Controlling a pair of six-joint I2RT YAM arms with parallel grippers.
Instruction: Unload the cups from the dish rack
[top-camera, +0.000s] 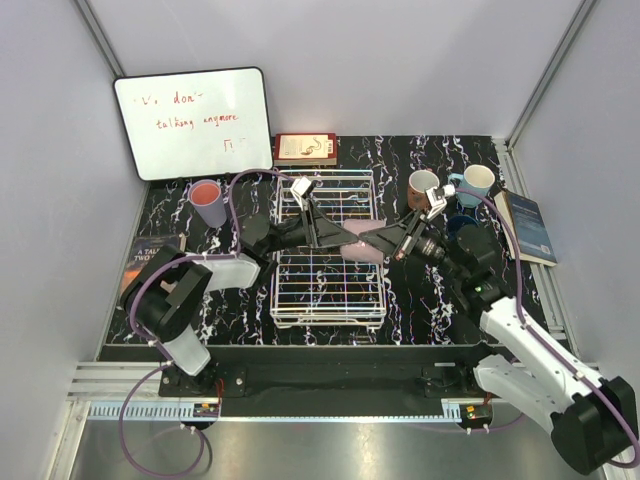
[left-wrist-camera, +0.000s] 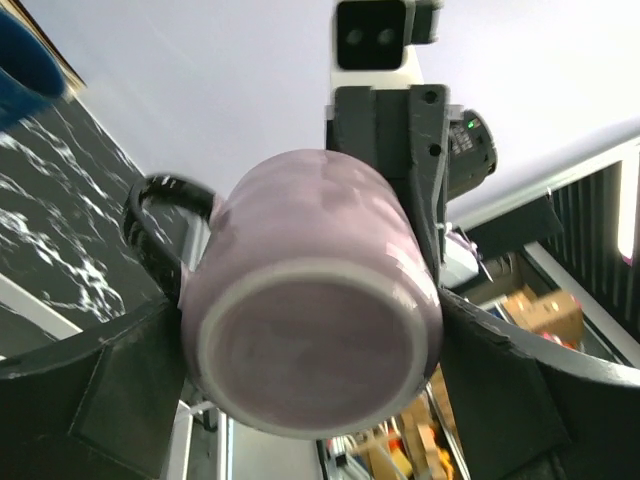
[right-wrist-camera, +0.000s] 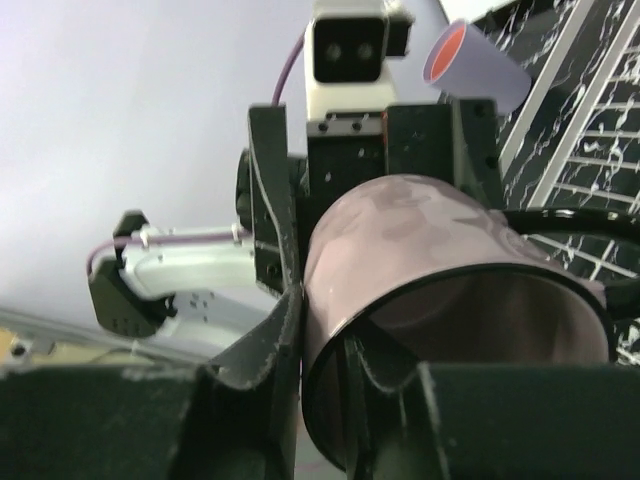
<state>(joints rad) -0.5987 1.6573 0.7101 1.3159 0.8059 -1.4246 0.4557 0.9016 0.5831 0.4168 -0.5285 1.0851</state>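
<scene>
A: Where is the mauve mug (top-camera: 362, 243) found, and which way is it pointed?

B: It is held over the right-hand edge of the dish rack (top-camera: 325, 318), about midway along that edge. Its long axis is laid roughly level and across the rack. The base is turned towards the rack's middle and the mouth away from the rack.

A: How is it described?

B: A mauve-pink glaze is seen outside, with a paler ring around the flat base. A black handle is set on one side, and the rim is edged by a dark line.

A: And the grippers?

B: The mug's wall is pinched at the mouth by the right gripper (top-camera: 385, 241), with one finger (right-wrist-camera: 368, 372) set inside and the other outside. The left gripper (top-camera: 343, 239) is placed at the base end, over the rack. Its jaws are spread wide to either side of the mug. Whether the mug is pressed by them cannot be told.
</scene>
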